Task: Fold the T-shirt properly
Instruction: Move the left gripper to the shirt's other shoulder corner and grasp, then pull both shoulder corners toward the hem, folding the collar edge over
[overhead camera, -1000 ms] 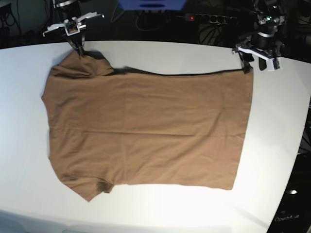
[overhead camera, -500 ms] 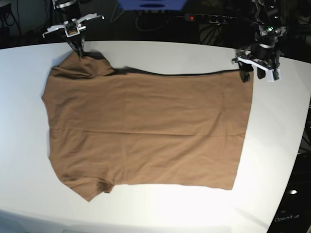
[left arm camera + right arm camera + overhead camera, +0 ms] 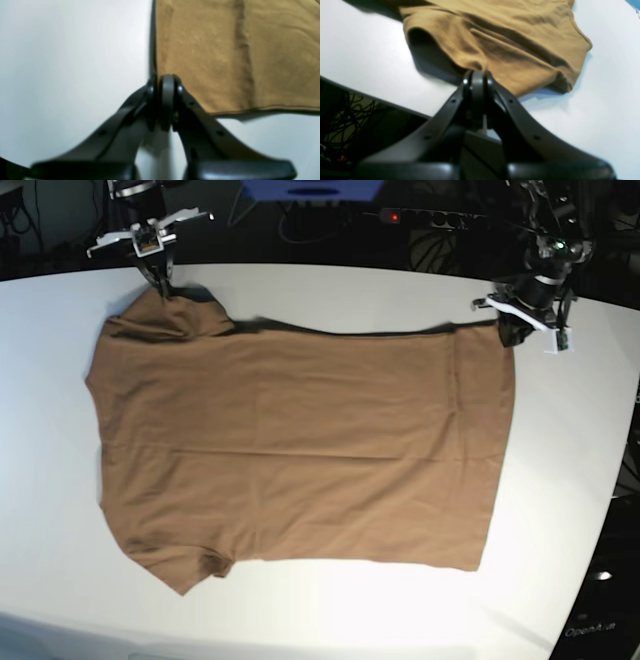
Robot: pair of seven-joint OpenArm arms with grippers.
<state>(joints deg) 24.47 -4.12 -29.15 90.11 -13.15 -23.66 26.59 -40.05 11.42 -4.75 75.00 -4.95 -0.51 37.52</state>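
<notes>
With the T-shirt (image 3: 300, 450) flat on the table (image 3: 570, 480), the left tool (image 3: 162, 82) is clenched on its hem corner and the right tool (image 3: 476, 75) on its sleeve, so the fold's grasp looks done; next, both should lift together.

Base view high above the white table (image 3: 330, 290), looking down, each wrist view low and close behind its gripper, all sharing the T-shirt (image 3: 300, 450) edges
</notes>
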